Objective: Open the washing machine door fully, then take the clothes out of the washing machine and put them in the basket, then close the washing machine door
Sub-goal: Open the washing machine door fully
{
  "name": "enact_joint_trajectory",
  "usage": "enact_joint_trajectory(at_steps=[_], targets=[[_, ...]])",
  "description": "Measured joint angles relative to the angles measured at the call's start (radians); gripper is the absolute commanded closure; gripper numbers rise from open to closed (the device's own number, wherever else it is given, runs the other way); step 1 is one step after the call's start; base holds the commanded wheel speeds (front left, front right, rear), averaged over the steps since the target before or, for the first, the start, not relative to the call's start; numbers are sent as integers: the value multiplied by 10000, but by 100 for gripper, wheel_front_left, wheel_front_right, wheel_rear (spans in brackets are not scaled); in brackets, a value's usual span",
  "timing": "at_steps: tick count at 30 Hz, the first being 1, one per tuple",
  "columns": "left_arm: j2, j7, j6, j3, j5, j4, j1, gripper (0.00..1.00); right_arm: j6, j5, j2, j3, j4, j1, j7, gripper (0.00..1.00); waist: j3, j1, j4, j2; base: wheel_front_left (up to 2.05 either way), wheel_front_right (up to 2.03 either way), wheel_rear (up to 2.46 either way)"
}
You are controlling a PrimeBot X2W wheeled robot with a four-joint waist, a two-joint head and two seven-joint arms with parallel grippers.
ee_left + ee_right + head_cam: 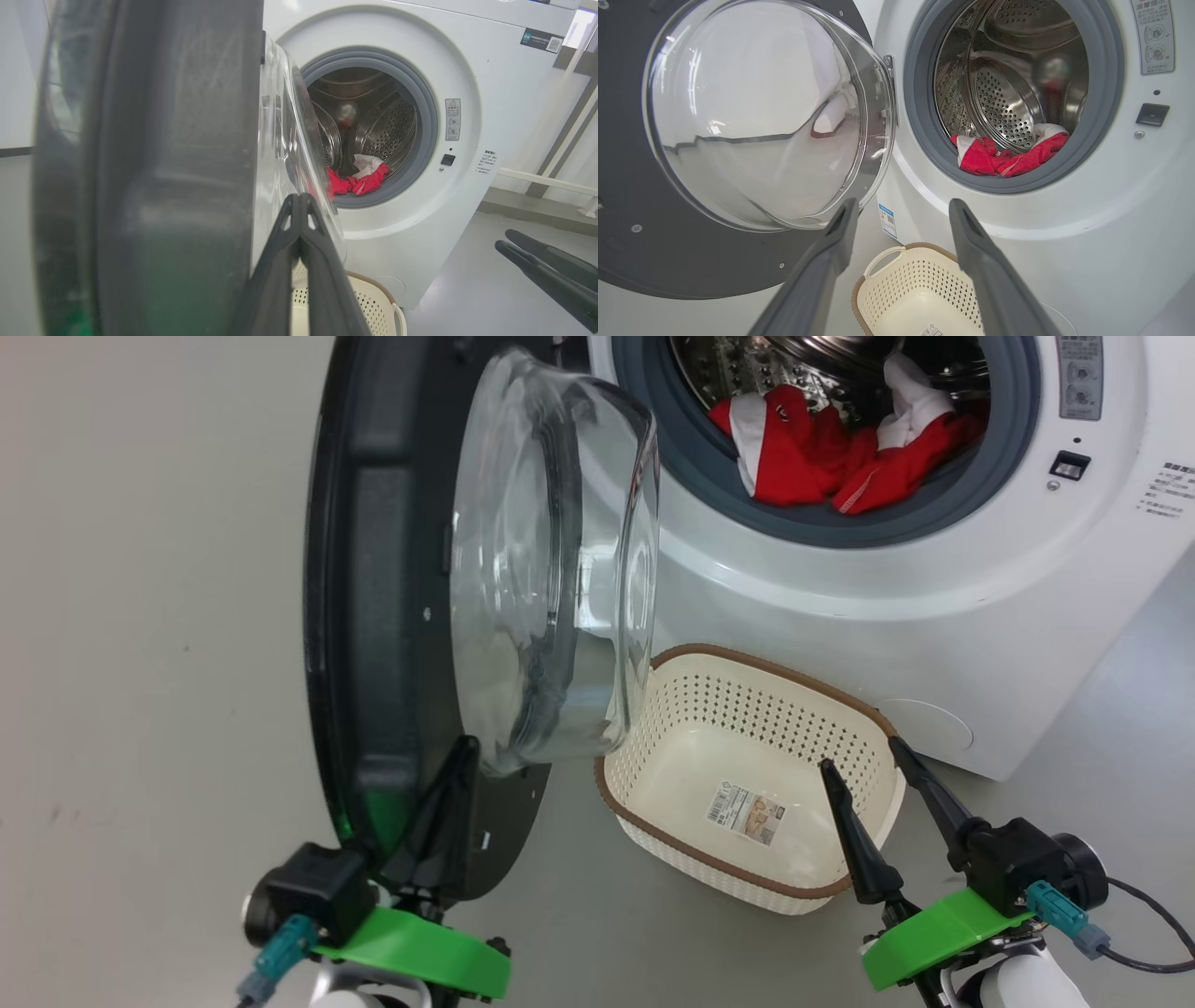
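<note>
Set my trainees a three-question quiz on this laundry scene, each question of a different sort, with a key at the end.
1. Multiple choice: where do the clothes lie? A) on the floor B) in the drum of the washing machine C) on a shelf
2. True or false: the right gripper is shut.
3. Fill the gap: the basket holds nothing but a paper ____.
Key: 1 B; 2 false, its jaws stand open; 3 label.
</note>
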Motion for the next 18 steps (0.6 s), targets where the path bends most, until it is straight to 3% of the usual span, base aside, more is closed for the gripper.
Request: enact_joint_trajectory(at_steps=[18], targets=[[523,65,734,1302,-708,443,-1,100,0,-69,-2,31,71,-37,0,0,78,0,396,0,0,0,0]])
